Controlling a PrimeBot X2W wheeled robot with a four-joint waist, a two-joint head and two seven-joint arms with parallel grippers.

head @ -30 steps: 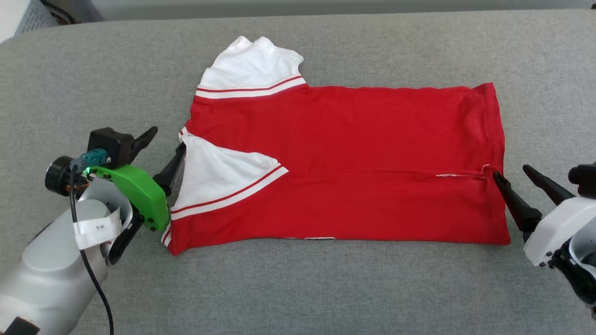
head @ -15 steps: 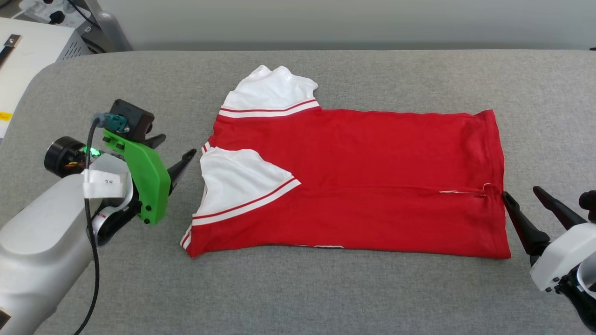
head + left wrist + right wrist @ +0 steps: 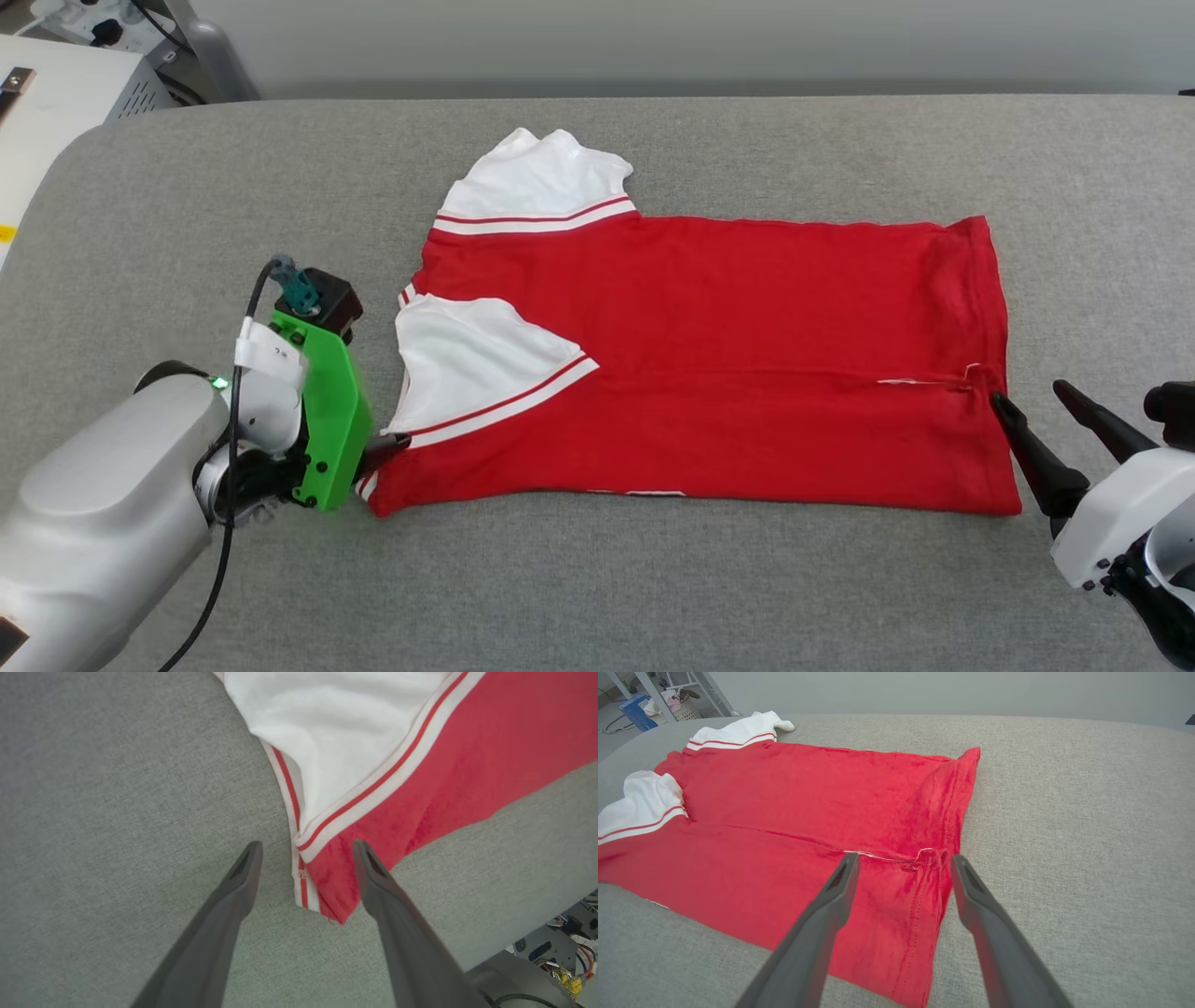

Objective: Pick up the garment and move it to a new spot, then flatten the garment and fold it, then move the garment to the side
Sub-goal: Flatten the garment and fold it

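At 8 o'clock in my head view, the left gripper (image 3: 307,844) sits low over the grey fabric surface (image 3: 653,579). Its fingers are spread to either side of the garment's (image 3: 709,355) near left corner, pinching nothing. The garment lies flat across the middle, folded lengthwise, with one white sleeve laid on the red body and the other poking out at 11 o'clock. At 4 o'clock I see the right gripper (image 3: 1028,392), also spread, straddling the hem edge; I cannot tell whether it touches.
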